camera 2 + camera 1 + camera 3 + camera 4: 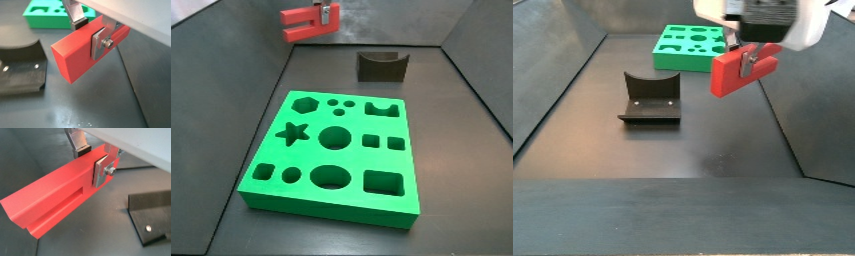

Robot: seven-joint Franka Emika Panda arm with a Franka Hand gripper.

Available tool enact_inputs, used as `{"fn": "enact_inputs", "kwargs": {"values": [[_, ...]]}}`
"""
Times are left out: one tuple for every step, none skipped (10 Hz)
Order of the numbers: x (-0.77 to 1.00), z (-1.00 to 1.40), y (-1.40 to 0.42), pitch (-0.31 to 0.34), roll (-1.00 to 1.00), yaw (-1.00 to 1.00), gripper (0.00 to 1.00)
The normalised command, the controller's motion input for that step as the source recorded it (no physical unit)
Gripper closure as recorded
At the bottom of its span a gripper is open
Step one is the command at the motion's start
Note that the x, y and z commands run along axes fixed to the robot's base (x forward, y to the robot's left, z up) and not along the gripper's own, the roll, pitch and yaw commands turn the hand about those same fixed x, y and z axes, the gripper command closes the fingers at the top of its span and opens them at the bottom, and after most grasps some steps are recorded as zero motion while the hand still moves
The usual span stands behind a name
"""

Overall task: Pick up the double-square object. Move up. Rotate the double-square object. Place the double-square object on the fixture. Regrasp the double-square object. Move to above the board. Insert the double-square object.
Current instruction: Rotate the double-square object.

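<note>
Wrist views both show gripper (97,162) clamped across one end of red flat elongated plastic double-square object (53,198), held aloft, clear of dark notched fixture (649,97). Likely light, rigid, smooth; off-centre hold risks pivoting.

- A dark grey matte desk (458,150) fills the lower ground in both side views, its surface bare and dull.
- Grey panel walls (225,60) rise at a slant from the desk's long edges, one on each side.
- A darker strip (660,220) runs across the near edge in a side view.
- Faint pale specks (83,122) dot the desk in a wrist view.
</note>
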Motion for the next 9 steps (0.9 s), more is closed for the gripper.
{"fn": "enact_inputs", "kwargs": {"values": [[0.0, -0.01, 0.01, -0.007, 0.0, -1.0, 1.0], [0.0, -0.01, 0.01, -0.007, 0.0, -1.0, 1.0], [0.0, -0.01, 0.01, -0.007, 0.0, -1.0, 1.0], [0.0, -0.01, 0.01, -0.007, 0.0, -1.0, 1.0], [0.0, -0.01, 0.01, -0.008, 0.0, -1.0, 1.0], [0.0, -0.01, 0.01, -0.008, 0.0, -1.0, 1.0], [0.0, -0.01, 0.01, -0.008, 0.0, -1.0, 1.0], [0.0, -0.01, 0.01, -0.008, 0.0, -1.0, 1.0], [0.0, -0.01, 0.01, -0.009, 0.0, -1.0, 1.0]]}}
